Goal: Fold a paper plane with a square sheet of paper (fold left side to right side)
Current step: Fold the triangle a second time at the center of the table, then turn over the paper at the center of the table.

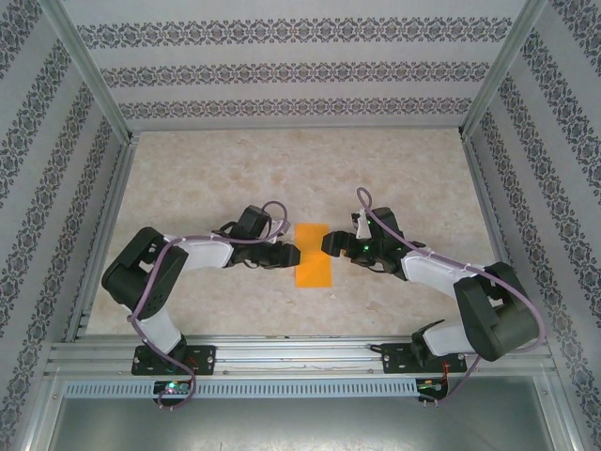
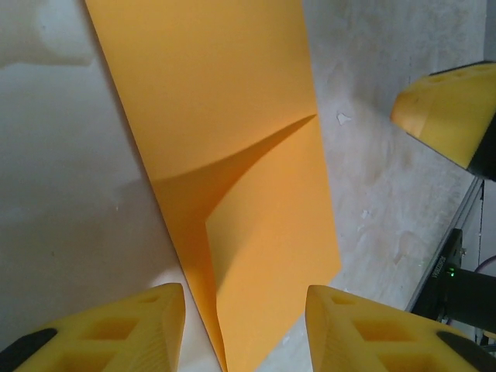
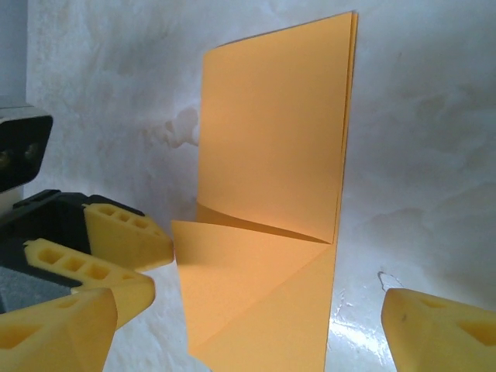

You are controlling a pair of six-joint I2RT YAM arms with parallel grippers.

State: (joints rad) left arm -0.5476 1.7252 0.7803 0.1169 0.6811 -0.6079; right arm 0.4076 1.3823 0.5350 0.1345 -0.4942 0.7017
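The left gripper (image 1: 289, 256) is released, its fingers (image 2: 139, 329) apart on either side of the paper's (image 1: 314, 255) edge without pinching it. The right gripper (image 1: 326, 246) gapes wide and holds nothing. The paper, folded to a narrow rectangle, lies mid-table (image 1: 188, 178), with the left gripper at its 9 o'clock and the right at 3. Its top layer bows up at one end.
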